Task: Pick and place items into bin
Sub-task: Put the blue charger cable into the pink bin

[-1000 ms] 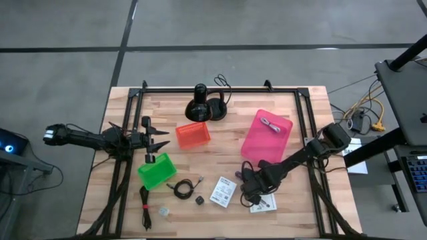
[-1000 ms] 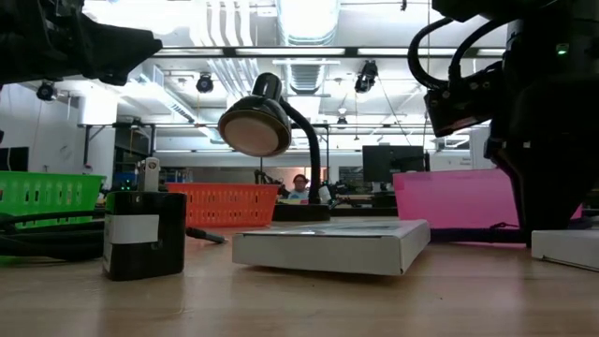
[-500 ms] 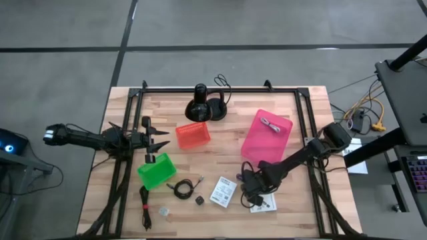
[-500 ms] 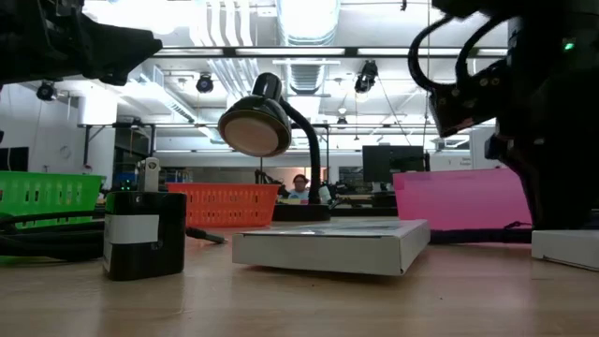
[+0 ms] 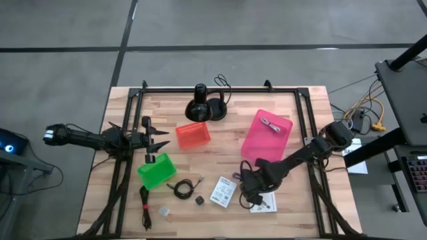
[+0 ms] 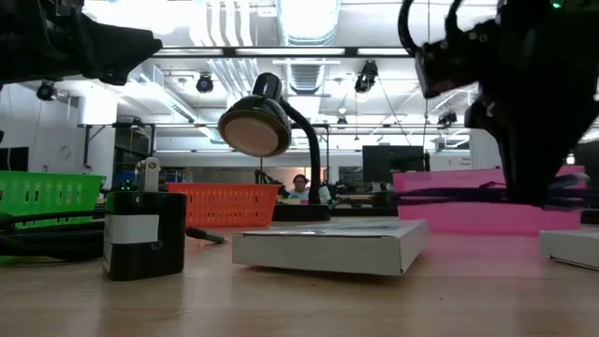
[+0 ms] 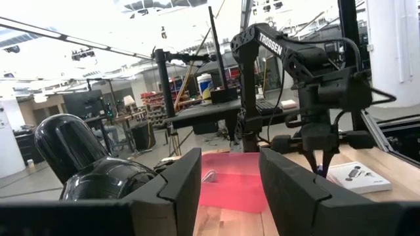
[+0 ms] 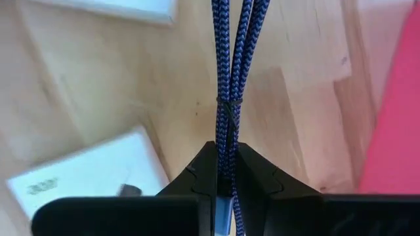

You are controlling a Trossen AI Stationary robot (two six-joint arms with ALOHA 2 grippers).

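Observation:
My right gripper [image 5: 248, 192] hangs over the near right part of the table, shut on a purple-blue braided cord bundle [image 8: 226, 78], which also shows in the low view [image 6: 463, 195]. Two white printed boxes [image 5: 222, 191] [image 5: 263, 204] lie flat beside it. A black coiled cable [image 5: 180, 189], a tiny black cube [image 5: 199, 199] and a small clear piece [image 5: 163, 211] rest on the wood near the near edge. The pink bin [image 5: 267, 137] stands behind the right gripper. My left gripper [image 5: 157, 140] waits open at the left, above the green bin [image 5: 157, 171]. My right gripper pinches the folded cord bundle between its two fingers [image 8: 205, 164], a little below the black tie [image 8: 226, 103] that binds the strands. The fingers come from above, pointing down. Several strands lie side by side in the pinch. The cord stretches out level, clear of the table [image 6: 440, 195].
A black desk lamp [image 5: 200, 107] with its cord stands at the far edge. An orange bin [image 5: 193, 135] sits mid-table. The pink bin holds a small cord [image 5: 270, 125]. A black strap with a red band [image 5: 144, 205] lies by the near left corner. Black frame rails [image 5: 303, 127] border the table.
My right gripper has risen from the table, staying shut, and shifted slightly toward the table's left. The cord bundle, low on the wood a second ago, now hangs level in the air in front of the pink bin. The left arm has kept still.

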